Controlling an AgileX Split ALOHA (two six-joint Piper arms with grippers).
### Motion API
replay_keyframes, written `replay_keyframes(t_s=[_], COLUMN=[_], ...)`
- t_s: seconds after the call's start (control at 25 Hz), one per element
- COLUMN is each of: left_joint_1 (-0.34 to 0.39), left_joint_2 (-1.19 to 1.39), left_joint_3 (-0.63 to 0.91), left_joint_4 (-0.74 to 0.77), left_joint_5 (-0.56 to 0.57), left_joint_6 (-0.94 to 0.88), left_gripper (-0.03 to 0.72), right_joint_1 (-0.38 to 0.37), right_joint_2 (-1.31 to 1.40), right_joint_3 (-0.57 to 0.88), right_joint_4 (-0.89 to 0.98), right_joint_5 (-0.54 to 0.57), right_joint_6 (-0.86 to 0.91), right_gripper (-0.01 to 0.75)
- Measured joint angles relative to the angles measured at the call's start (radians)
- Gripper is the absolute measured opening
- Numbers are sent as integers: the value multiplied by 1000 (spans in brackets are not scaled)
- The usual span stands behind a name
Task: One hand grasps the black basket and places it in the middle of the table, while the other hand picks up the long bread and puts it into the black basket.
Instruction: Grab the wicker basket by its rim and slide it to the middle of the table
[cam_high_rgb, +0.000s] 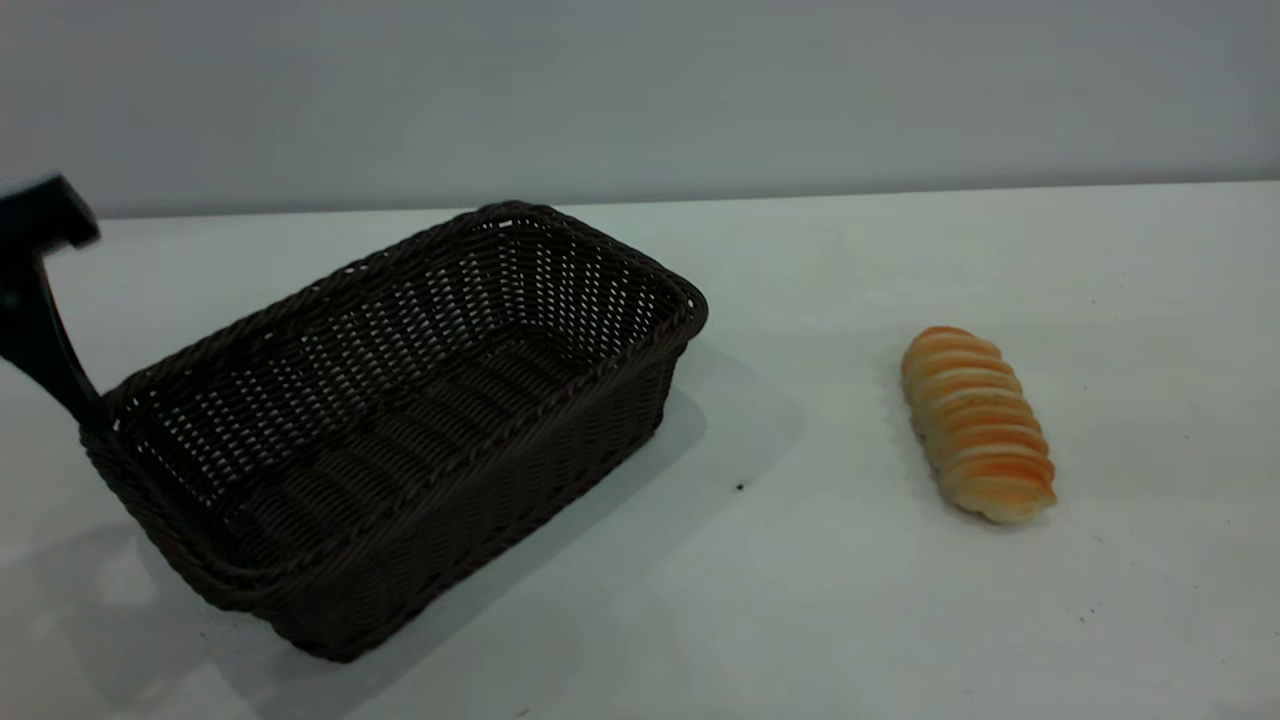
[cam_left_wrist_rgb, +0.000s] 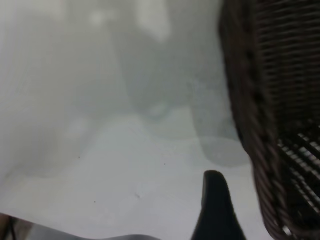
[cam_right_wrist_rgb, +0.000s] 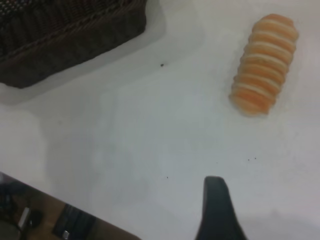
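Observation:
The black basket (cam_high_rgb: 400, 420) stands on the white table (cam_high_rgb: 800, 600), left of the middle, turned at an angle. My left gripper (cam_high_rgb: 88, 408) is at the rim of its left end. In the left wrist view one finger (cam_left_wrist_rgb: 215, 202) hangs outside the rim (cam_left_wrist_rgb: 250, 125) with a gap between them; the other finger is hidden. The long bread (cam_high_rgb: 977, 423) lies on the table to the right, well apart from the basket. My right gripper (cam_right_wrist_rgb: 270, 205) hovers above bare table near the bread (cam_right_wrist_rgb: 263, 64). Only one of its fingers (cam_right_wrist_rgb: 216, 205) shows, with nothing held.
A small dark speck (cam_high_rgb: 740, 487) lies on the table between basket and bread. A grey wall (cam_high_rgb: 640, 90) runs behind the table's far edge. The table's near edge (cam_right_wrist_rgb: 75, 200) shows in the right wrist view, with dark items below it.

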Motion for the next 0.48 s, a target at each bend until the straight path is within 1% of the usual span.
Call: replay_keyframes(t_s=[0.16,0.36,0.48], left_joint_1=[-4,-58,-80], left_joint_2=[70,148,191], left_joint_3=[6,6,6], left_joint_4=[-32,-133,-179], left_joint_5=[-71,-174,-194], left_joint_6=[-25,36,65], left_gripper=[571,571,571], right_joint_1=[0,0,0], right_joint_2=[0,0,0], right_joint_3=[0,0,0], right_joint_4=[-1,-2,-9], right_joint_5=[1,1,4], right_joint_6=[-2,-2,-2], right_gripper=[495,495,495])
